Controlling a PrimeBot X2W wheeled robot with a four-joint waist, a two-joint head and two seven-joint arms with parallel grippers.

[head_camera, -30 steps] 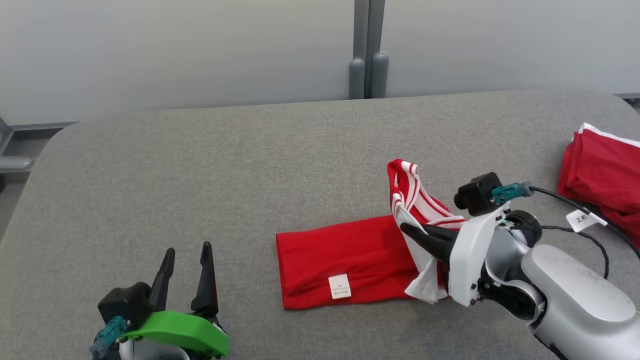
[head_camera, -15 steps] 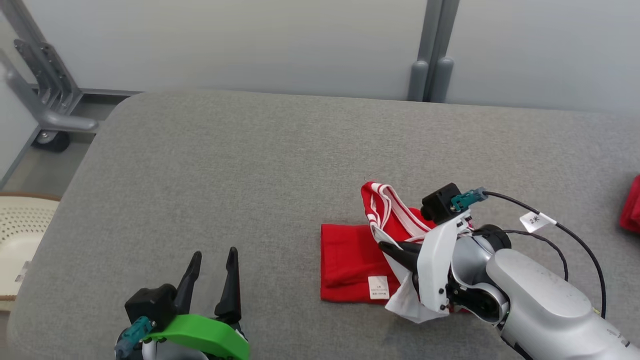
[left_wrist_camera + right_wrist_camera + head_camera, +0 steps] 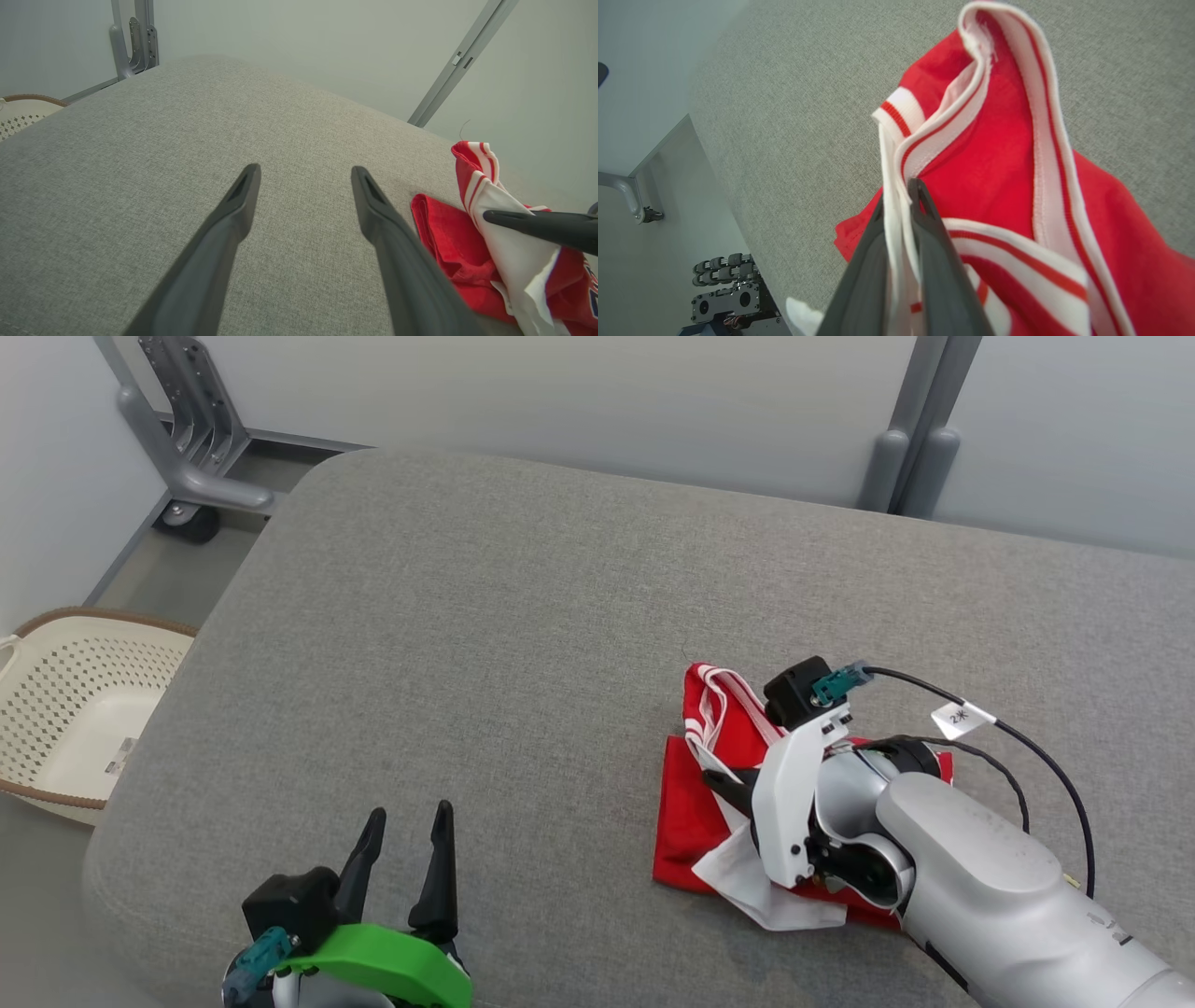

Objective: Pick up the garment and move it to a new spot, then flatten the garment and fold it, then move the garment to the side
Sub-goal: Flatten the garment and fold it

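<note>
The garment (image 3: 695, 803), red with white striped trim, lies bunched on the grey padded table (image 3: 485, 616), right of centre. My right gripper (image 3: 717, 778) is shut on its white trimmed edge and holds that edge raised over the red cloth below. The right wrist view shows the dark fingers (image 3: 934, 242) pinching the white band of the garment (image 3: 999, 154). My left gripper (image 3: 406, 821) hovers near the table's front edge, open with nothing between its fingers, well left of the garment. In the left wrist view, my left gripper (image 3: 303, 175) is spread wide above bare fabric, with the garment (image 3: 444, 233) to the right.
A cream perforated basket (image 3: 65, 700) stands on the floor beyond the table's left edge. A grey metal frame on a wheel (image 3: 187, 457) is at the back left, and two grey posts (image 3: 910, 439) stand behind the table. A tagged black cable (image 3: 1027, 747) trails from my right wrist.
The head camera has swung left, bringing the basket into view. My right gripper has carried the held striped edge leftward over the red cloth, covering its label and shortening the visible part.
</note>
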